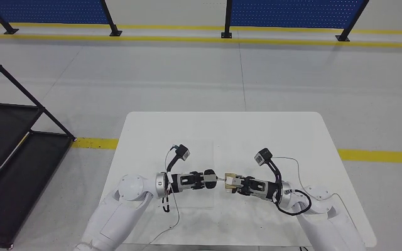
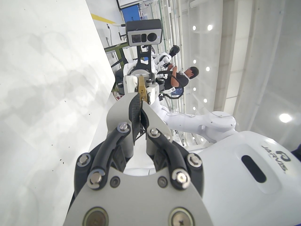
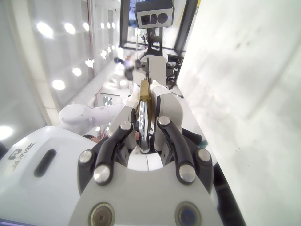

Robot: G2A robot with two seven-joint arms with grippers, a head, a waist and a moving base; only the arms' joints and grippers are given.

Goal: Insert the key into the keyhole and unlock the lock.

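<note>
1. Centrally, the brass lock [image 3: 144,90] hangs above the white table [image 1: 276,135], clamped between the fingers of the right gripper [image 3: 146,96]. Its shiny shackle points back toward that wrist.
2. The key [image 1: 220,181] lies level just beside the lock's free end, its long axis in line with both forearms. How far it has entered cannot be told.
3. The left gripper [image 2: 140,106] faces the lock, its fingers pressed together on the key.
4. All the table edges lie well apart from the lock.
</note>
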